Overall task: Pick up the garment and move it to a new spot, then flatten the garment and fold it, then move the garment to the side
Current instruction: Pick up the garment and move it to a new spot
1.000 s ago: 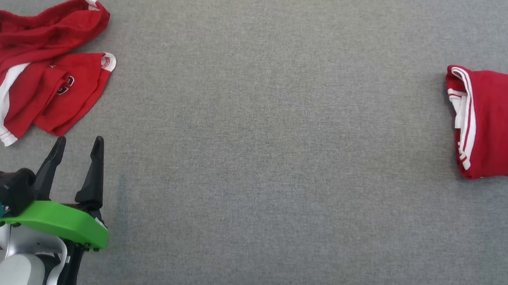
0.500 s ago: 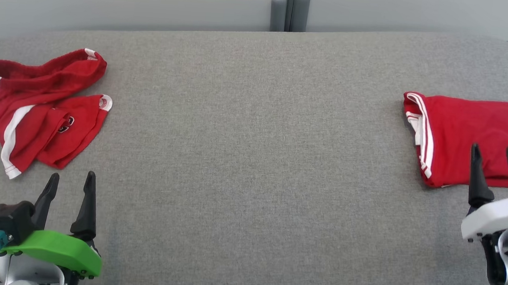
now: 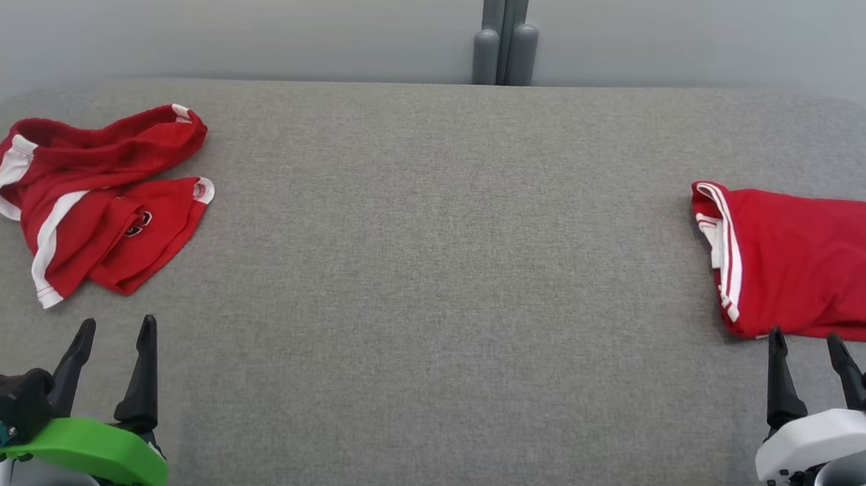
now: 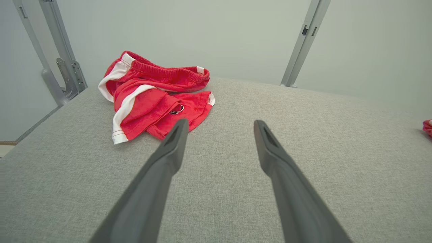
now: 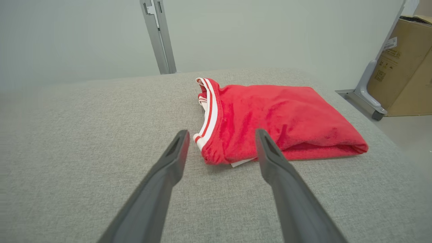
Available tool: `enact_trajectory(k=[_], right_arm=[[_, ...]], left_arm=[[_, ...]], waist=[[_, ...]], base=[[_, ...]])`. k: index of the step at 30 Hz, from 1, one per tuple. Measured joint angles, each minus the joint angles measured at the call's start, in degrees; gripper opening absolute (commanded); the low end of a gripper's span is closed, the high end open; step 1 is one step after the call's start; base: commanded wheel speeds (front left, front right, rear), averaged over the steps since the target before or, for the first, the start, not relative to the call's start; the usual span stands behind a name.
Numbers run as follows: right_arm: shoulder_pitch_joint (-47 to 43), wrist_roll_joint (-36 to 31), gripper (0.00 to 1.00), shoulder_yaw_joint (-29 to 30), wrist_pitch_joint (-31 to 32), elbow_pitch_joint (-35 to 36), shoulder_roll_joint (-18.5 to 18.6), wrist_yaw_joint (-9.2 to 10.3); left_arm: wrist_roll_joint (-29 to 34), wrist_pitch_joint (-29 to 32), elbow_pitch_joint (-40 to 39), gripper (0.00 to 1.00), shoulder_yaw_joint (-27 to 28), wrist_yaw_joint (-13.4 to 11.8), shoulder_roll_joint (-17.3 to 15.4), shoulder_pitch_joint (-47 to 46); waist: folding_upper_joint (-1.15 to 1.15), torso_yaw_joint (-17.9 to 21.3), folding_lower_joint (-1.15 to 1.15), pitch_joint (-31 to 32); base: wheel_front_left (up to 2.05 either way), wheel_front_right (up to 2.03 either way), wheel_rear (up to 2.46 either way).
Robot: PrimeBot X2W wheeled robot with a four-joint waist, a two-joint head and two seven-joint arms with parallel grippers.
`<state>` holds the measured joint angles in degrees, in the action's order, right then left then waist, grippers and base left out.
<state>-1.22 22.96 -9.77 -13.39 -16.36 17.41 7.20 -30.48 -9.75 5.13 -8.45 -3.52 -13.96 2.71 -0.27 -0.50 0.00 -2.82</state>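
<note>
Both grippers sit at the near edge of the grey padded table point(image 3: 437, 289), fingers pointing across it. The left gripper point(image 3: 117, 321) rests at the table's near left corner much as it did a second ago, jaws spread wide and holding nothing. The right gripper point(image 3: 805, 336) has drawn back. A second ago it lay over the folded garment point(image 3: 813, 262), and now its tips stop just short of the cloth's near hem, jaws wide apart and empty.

Farther in, at the table's right end, that garment lies as a tidy red rectangle with its white-striped edge turned toward the table's middle. At the table's left end a crumpled red and white garment point(image 3: 93, 196) lies in a heap, apart from both grippers.

The whole head view has shifted too, bringing the table's far edge and a grey post point(image 3: 504, 50) behind it into sight. That is the camera lifting, not the clothes moving. I judge the folded piece released and set aside, and the heap likely next.
</note>
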Motion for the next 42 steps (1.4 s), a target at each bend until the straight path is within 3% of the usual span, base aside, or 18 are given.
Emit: enact_trajectory(k=[9,18,30,33,42], right_arm=[[1.2,-3.3,1.0,-5.1,-0.3,2.9,-0.5,-0.07],[6.1,-5.9,1.0,-10.7,-0.2,3.5,-1.6,-2.16],[5.6,-6.0,1.0,-9.4,0.9,4.2,-1.6,-1.55],[5.7,-6.3,1.0,-9.2,1.0,5.4,-1.6,-1.53],[6.6,-8.4,1.0,-8.8,3.9,8.8,-0.5,-1.02]], left_arm=[[0.1,-1.5,0.2,1.0,1.2,-0.1,0.2,0.7],[-0.4,-2.5,1.0,1.0,4.2,-1.1,0.4,5.3],[-1.2,-2.0,0.2,1.0,3.3,-0.5,-0.3,5.4],[-2.7,-0.8,-0.2,1.0,3.5,0.7,-0.3,5.2],[-7.8,7.1,1.5,1.0,4.0,2.3,-2.0,-7.6]], waist=[[0.0,-4.5,0.0,0.6],[0.0,-10.9,0.0,1.3],[0.0,-19.8,0.0,1.7],[0.0,-21.1,0.0,0.8],[0.0,-21.9,0.0,-4.9]], base=[[0.0,0.0,0.0],[0.0,0.0,0.0],[0.0,0.0,0.0],[0.0,0.0,0.0],[0.0,0.0,0.0]])
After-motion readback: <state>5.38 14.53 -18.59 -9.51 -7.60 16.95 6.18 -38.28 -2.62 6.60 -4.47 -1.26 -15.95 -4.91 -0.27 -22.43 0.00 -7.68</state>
